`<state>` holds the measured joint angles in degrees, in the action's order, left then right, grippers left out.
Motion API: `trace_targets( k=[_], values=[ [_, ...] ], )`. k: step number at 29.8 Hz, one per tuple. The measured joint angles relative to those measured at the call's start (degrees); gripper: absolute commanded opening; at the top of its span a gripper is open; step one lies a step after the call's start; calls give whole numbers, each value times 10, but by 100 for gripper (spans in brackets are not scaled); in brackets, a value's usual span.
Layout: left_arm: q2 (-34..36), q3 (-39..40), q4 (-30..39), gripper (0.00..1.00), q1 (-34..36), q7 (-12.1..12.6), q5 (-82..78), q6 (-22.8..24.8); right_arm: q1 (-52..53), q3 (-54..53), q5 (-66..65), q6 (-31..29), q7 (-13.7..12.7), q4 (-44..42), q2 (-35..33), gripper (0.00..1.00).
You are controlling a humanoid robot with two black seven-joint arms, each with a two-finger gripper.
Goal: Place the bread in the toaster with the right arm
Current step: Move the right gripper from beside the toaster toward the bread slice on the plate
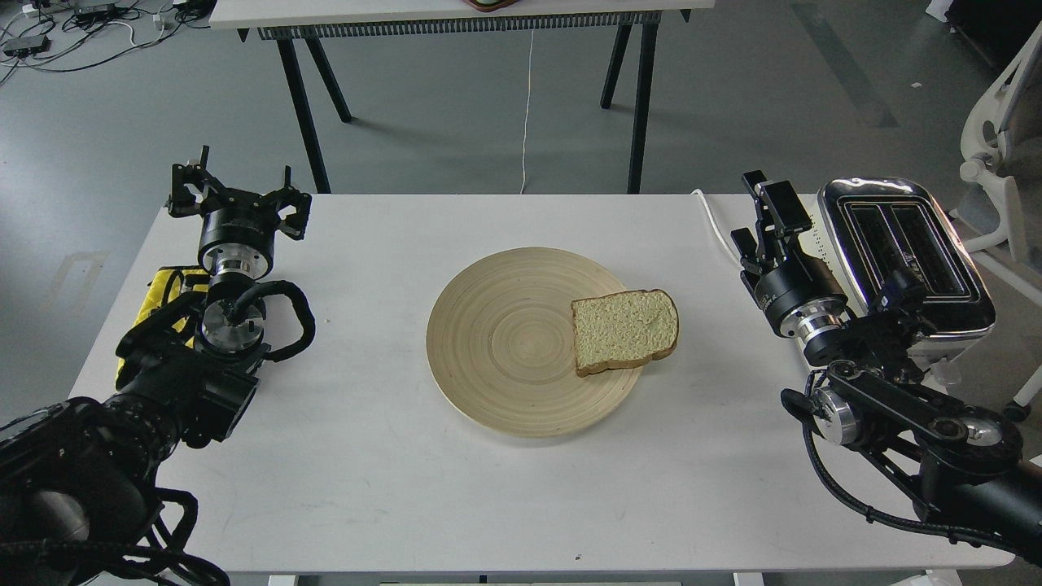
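The bread lies flat on the right side of a round wooden plate in the middle of the white table. The cream-white toaster with a chrome top stands at the table's right edge, both slots empty. My right gripper hovers just left of the toaster and right of the bread. It is turned nearly side-on, with its fingers apart and nothing between them. My left gripper is open and empty at the table's far left.
The toaster's white cord runs off the far edge behind my right gripper. A yellow cloth lies under my left arm. A second table stands beyond. A white chair is at the right.
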<state>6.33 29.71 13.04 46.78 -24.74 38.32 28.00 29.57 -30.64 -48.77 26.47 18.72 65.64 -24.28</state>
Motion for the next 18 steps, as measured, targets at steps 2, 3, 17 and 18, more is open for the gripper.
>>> trace_targets(
  k=[2,3,17,18],
  values=[
    [0,0,0,100,0,0,0,0,-2,22,-41,11,-16,-7,-1,98],
    [0,0,0,100,0,0,0,0,-2,34,-54,13,-23,-13,0,98],
    [0,0,0,100,0,0,0,0,4,146,-70,15,-30,-101,87,72],
    [0,0,0,100,0,0,0,0,4,149,-70,15,-30,-101,90,67]
  ],
)
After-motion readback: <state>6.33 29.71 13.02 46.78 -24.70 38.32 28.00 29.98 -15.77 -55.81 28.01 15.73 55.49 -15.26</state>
